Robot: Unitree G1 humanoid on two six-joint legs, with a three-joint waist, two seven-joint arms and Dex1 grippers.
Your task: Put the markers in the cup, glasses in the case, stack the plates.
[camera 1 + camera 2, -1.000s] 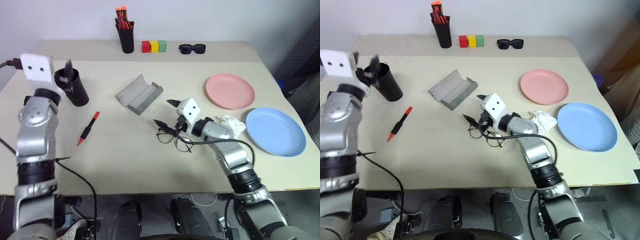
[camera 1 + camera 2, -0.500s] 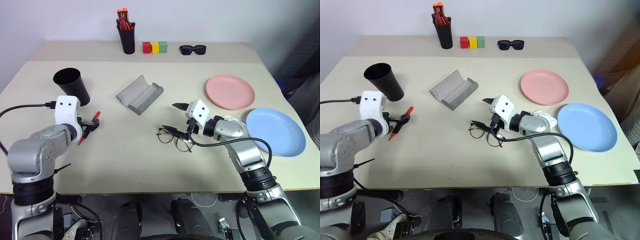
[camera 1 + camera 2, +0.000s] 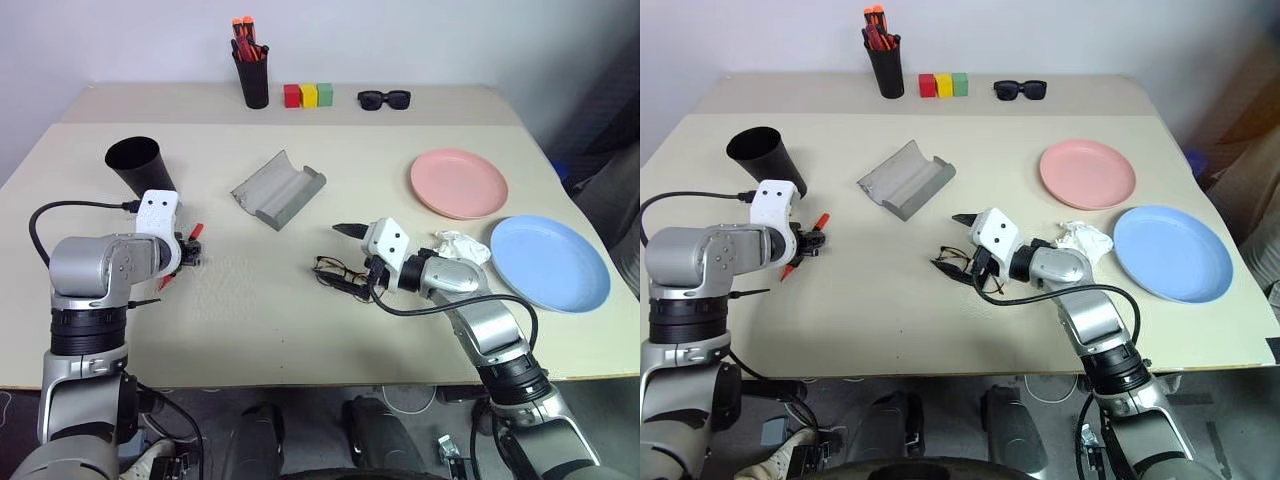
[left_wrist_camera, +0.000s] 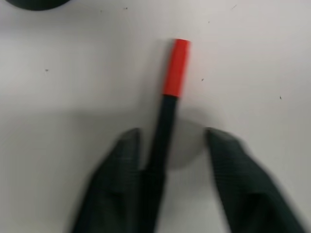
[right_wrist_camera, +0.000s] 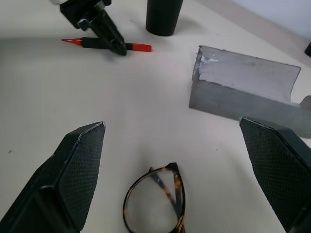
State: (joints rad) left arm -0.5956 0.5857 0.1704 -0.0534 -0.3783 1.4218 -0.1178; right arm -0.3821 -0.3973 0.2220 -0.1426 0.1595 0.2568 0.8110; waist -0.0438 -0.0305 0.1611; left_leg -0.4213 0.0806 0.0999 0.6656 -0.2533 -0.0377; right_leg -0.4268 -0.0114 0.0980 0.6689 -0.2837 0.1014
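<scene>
We are straddling the red-capped marker (image 4: 167, 104) with our left gripper (image 4: 170, 145), fingers parted, one touching it. Our right gripper (image 5: 180, 141) is gaping over the glasses (image 5: 155, 204). Nothing looks finished: plates unstacked.

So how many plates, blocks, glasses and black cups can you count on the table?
Plates: 2, pink plate and blue plate
Blocks: 3, red, yellow, green
Glasses: 2, spectacles and sunglasses
Black cups: 2, cup and pen holder
Total: 9
</scene>
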